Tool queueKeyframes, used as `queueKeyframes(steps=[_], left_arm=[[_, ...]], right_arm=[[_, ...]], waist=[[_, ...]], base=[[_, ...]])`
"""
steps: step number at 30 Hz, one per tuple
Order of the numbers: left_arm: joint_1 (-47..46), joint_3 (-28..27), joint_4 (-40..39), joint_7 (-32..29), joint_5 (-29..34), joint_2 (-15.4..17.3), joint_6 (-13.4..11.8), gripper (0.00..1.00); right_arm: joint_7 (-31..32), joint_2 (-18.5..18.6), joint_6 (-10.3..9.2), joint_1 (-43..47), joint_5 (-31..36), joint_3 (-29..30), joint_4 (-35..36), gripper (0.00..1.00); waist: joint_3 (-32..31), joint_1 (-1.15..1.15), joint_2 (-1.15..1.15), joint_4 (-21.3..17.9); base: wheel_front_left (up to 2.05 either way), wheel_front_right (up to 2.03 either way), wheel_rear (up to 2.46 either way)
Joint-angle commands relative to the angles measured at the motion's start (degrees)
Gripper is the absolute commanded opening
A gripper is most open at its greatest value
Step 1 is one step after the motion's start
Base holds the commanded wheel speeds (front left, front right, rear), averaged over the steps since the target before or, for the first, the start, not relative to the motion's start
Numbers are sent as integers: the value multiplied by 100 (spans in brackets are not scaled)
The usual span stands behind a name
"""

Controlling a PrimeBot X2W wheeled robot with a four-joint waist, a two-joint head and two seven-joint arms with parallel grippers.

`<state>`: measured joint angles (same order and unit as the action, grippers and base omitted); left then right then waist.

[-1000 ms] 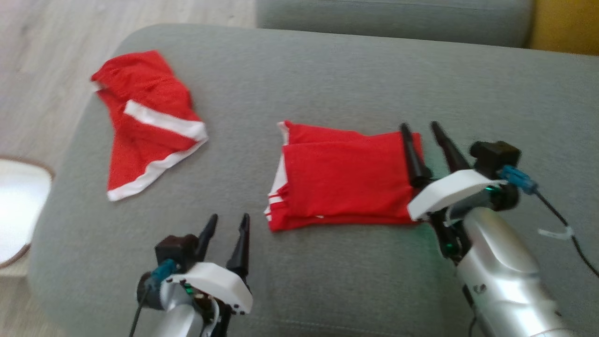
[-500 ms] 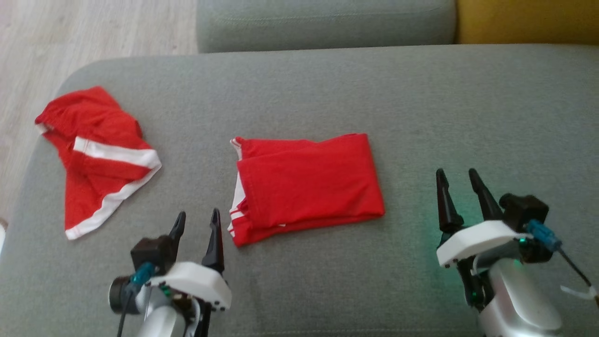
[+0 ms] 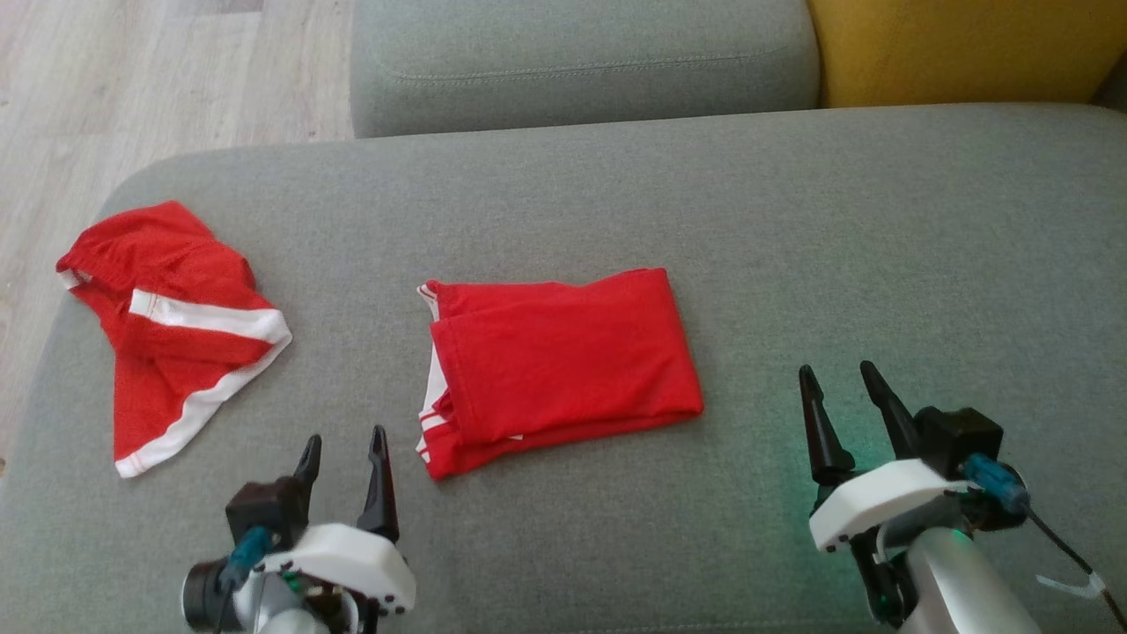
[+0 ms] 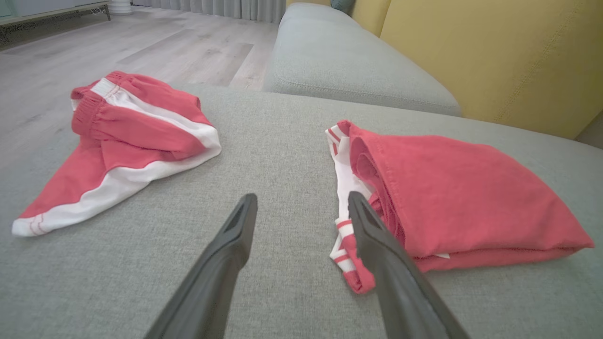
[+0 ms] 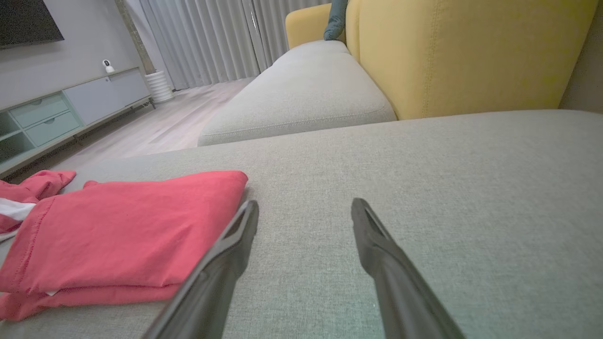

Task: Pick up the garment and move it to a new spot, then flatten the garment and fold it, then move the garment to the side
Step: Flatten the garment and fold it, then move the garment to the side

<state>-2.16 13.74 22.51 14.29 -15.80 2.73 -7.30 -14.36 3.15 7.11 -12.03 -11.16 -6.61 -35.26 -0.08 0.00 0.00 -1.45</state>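
Garment: folded garment (image 3: 559, 361) is lying at the middle of the grey cushion (image 3: 880, 229); soft red knit, flat rectangle, white trim.
Claws: left gripper (image 3: 345, 433) and right gripper (image 3: 836, 367) are hovering released over the cushion's near edge.
Risk: limp layers are probably going to slip apart if pinched at one corner; the coarse weave is adding drag.

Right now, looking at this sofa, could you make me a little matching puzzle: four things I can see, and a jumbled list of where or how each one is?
1 folded garment
2 rumpled shorts
3 yellow cushion
4 right gripper

A open, at the front right
B behind the sofa seat, far right
C lying flat in the middle
D by the left edge

Pairs: 1-C, 2-D, 3-B, 4-A
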Motion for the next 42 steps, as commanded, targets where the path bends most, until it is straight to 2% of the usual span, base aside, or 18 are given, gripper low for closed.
queueKeyframes(steps=[1,11,20,27,34,35,37,42], left_arm=[[-70,-241,-190,71,6,15,-29,100],[-82,-139,-242,71,19,15,-30,100],[-511,349,-371,71,-44,15,33,100],[-683,710,-366,71,-186,15,24,100],[-754,686,-299,71,-226,15,21,100],[-759,679,-302,71,-227,15,20,100],[-770,661,-311,71,-227,15,14,100],[-798,650,-304,71,-235,15,26,100]], right_arm=[[-63,-27,37,-92,17,-140,209,100],[-63,-27,37,-86,-8,-131,240,100],[-63,-27,37,-605,56,-288,-52,100],[-48,-27,37,-1250,-209,-262,-791,100],[111,-27,37,-1756,-26,-151,-1665,99],[141,-27,37,-1798,-1,-139,-1795,61],[164,-27,37,-1860,1,-142,-2007,0],[103,-27,37,-1959,-127,-211,-2320,0]], waist=[[-1,0,0,2],[142,0,0,171],[778,0,0,842],[1040,0,0,1343],[1156,0,0,1490],[1168,0,0,1498],[1187,0,0,1487],[1176,0,0,1283]], base=[[0,0,0],[0,0,0],[0,0,0],[0,0,0],[0,0,0],[0,0,0],[0,0,0],[0,0,0]])
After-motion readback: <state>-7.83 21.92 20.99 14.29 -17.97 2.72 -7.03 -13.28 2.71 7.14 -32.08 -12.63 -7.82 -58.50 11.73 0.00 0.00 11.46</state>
